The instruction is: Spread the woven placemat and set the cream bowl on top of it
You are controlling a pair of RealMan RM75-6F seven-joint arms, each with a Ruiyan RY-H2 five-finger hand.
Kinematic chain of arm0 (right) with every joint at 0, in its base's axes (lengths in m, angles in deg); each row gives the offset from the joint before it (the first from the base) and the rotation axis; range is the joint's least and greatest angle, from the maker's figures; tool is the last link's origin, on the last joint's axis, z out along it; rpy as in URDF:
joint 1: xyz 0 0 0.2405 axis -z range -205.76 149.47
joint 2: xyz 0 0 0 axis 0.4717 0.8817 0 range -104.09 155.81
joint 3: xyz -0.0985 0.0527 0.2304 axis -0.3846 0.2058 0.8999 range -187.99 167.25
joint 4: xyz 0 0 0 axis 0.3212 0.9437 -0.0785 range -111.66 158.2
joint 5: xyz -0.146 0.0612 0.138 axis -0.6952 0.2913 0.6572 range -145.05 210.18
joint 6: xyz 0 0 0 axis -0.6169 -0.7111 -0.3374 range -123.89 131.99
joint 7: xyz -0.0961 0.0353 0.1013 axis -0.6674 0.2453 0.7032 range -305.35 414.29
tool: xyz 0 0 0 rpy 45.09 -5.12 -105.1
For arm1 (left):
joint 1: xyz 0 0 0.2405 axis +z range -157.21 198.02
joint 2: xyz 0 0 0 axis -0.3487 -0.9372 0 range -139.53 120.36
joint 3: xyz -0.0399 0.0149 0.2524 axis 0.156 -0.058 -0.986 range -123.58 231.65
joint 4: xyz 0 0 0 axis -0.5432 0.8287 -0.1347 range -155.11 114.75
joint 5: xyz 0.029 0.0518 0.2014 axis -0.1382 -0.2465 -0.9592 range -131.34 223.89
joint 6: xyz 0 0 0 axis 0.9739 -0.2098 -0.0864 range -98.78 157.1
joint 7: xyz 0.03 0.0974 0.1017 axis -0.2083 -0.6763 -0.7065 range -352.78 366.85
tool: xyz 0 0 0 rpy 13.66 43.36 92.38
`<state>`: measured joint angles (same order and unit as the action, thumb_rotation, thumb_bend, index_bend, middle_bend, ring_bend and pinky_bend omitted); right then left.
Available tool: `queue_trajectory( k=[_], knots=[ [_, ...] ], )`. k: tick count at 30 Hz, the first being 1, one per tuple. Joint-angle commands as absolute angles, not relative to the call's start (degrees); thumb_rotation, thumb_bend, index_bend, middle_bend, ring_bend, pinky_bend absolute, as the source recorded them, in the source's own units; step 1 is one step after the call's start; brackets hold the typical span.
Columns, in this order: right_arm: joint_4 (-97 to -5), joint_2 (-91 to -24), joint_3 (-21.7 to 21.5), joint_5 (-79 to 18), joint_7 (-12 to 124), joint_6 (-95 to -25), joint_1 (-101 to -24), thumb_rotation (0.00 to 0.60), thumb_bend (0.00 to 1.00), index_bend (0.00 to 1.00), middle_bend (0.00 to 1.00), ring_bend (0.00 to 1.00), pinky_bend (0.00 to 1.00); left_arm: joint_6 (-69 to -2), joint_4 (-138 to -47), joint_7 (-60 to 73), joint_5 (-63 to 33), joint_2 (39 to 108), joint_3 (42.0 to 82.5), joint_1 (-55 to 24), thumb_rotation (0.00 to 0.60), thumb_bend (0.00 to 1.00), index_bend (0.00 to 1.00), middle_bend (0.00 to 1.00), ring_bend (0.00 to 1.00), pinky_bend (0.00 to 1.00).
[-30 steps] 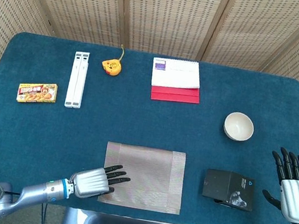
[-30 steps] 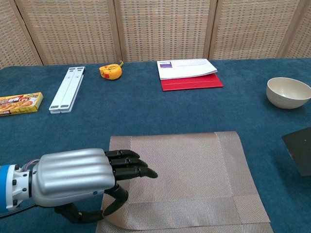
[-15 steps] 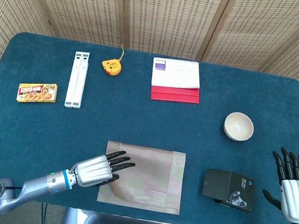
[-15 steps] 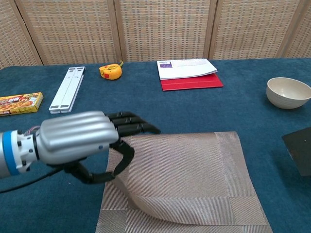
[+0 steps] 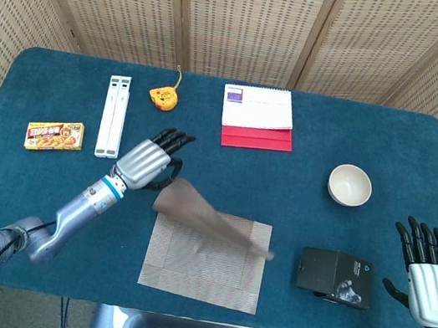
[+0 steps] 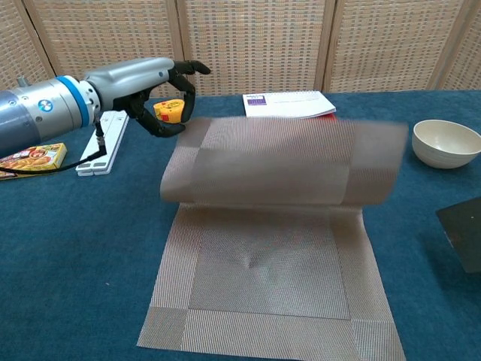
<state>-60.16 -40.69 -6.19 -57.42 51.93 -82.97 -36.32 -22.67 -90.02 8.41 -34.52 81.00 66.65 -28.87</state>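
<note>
Woven placemat (image 6: 278, 226) now lifts half open; before, it lay folded. Left hand (image 5: 150, 160) fingers pinch its corner. Right hand (image 5: 429, 273) waits, fingers spread, empty. Cream bowl (image 5: 349, 185) comes next.

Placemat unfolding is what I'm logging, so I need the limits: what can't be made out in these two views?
- woven placemat: lifted half motion-blurred in the chest view; its far edge is smeared.
- left hand: which fingers pinch the mat is hidden by the mat and hand in both views.
- red folder: mostly hidden behind the lifted mat in the chest view.
- right hand: absent from the chest view.
- black box: cut by the chest view's right edge.
</note>
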Motion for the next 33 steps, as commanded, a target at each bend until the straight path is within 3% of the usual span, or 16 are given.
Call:
queue_trajectory(
  k=[1,10,12,14,16,24,33],
  knots=[
    [-60.03,-40.8,-6.17,-57.29,51.76,-82.74,-36.4,0.6,0.0,0.01,0.0,0.0,0.0,-18.77,-78.13,9.18,-26.24,85.77,71.92,-31.9,0.6,0.53,0.79,0.0,0.0,0.0],
    [-59.49,-41.35,-6.15,-56.56,51.09,-81.28,-36.86,0.6,0.0,0.02,0.0,0.0,0.0,-16.27,-62.67,10.75,-20.48,91.95,74.72,-34.39,0.6,0.53,0.77,0.0,0.0,0.0],
    [-59.44,-41.42,-6.13,-56.49,50.95,-81.18,-36.9,0.6,0.0,0.03,0.0,0.0,0.0,-15.57,-60.9,11.57,-20.06,92.59,74.7,-34.56,0.6,0.42,0.6,0.0,0.0,0.0],
    [-59.41,-41.45,-6.08,-56.47,50.87,-81.24,-36.89,0.6,0.0,0.03,0.0,0.0,0.0,-14.77,-60.82,13.49,-19.57,92.38,74.95,-34.3,0.6,0.11,0.16,0.0,0.0,0.0],
    [-59.4,-41.46,-6.09,-56.53,50.93,-81.35,-36.86,0.6,0.0,0.03,0.0,0.0,0.0,-15.92,-61.33,14.93,-19.86,91.82,75.19,-33.88,0.6,0.0,0.0,0.0,0.0,0.0],
    [-59.02,-41.79,-6.72,-59.22,50.97,-83.0,-36.88,0.6,0.0,0.02,0.0,0.0,0.0,-24.74,-71.41,15.3,-22.13,84.02,74.57,-28.63,0.6,0.0,0.0,0.0,0.0,0.0],
    [-63.15,-38.27,-8.87,-67.93,44.67,-77.79,-42.38,0.6,0.0,0.03,0.0,0.0,0.0,-34.13,-98.86,1.66,-18.99,66.75,71.05,-16.48,0.6,0.0,0.0,0.0,0.0,0.0]
  ],
)
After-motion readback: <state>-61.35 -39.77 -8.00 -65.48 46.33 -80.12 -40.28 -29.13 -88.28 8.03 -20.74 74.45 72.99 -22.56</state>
